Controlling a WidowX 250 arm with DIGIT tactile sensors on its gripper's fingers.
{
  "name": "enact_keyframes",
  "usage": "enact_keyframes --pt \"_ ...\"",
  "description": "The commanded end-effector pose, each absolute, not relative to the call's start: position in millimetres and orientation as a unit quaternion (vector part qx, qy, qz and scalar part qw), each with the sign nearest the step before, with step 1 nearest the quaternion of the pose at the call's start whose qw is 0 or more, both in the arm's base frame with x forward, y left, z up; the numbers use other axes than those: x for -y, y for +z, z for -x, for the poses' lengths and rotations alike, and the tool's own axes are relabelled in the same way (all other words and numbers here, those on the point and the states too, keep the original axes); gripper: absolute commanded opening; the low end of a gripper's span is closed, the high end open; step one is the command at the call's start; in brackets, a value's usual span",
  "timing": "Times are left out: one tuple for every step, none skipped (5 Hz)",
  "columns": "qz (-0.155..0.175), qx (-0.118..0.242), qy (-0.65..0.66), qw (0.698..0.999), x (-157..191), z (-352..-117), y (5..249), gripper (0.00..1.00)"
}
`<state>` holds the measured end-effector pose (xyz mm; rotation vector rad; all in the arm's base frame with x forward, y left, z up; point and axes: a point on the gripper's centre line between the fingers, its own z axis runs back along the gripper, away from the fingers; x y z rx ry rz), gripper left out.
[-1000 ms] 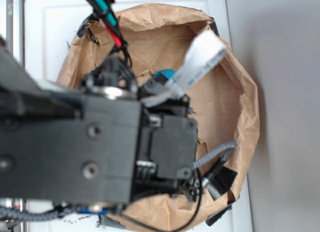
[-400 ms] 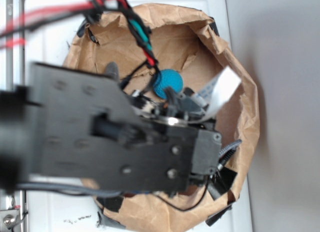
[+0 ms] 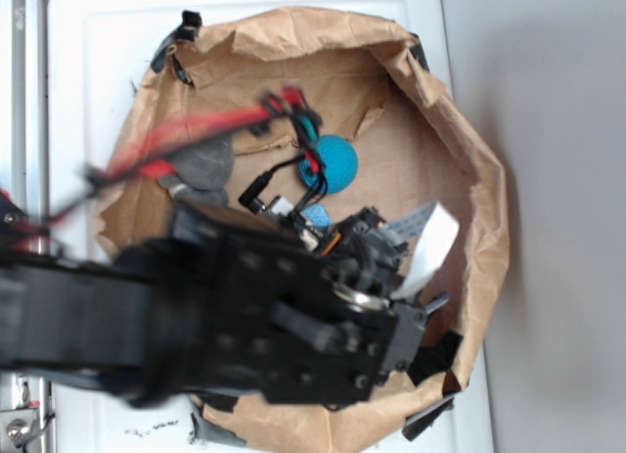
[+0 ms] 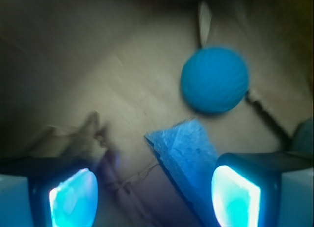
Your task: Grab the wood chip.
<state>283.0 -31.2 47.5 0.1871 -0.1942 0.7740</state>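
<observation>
In the wrist view my gripper (image 4: 154, 197) is open low over the brown paper floor, its glowing fingertips (image 4: 73, 197) wide apart. A dim, blurred dark strip (image 4: 115, 163) with a jagged brown end lies on the floor by the left finger. It looks like the wood chip, but blur keeps me from being sure. Nothing is gripped. A blue sponge (image 4: 184, 148) lies against the right finger, with a blue ball (image 4: 214, 80) beyond it. In the exterior view the arm (image 3: 254, 326) covers the chip and the jaws.
A crumpled brown paper bag (image 3: 479, 179) lines the work area like a bowl with raised walls. Inside it are the blue ball (image 3: 333, 164), a corner of the sponge (image 3: 315, 216) and a grey rounded object (image 3: 205, 164). Red and black cables (image 3: 196, 130) cross above.
The arm has swung toward the lower part of the exterior view and sunk into the bag. The blue ball and the grey object, partly covered before, now show.
</observation>
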Motion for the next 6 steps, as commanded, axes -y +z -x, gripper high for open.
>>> enact_keyframes --pt "-0.013 0.14 0.413 0.9 43 -316 48 1.0" --pt "0.009 0.123 0.421 0.899 39 -322 59 1.0" --pt "0.007 0.11 0.424 0.899 43 -322 63 1.0" --pt "-0.014 0.093 0.415 0.905 52 -323 47 1.0" --pt "-0.034 0.081 0.414 0.906 60 -313 32 0.96" --pt "-0.052 0.089 0.416 0.904 60 -307 24 0.0"
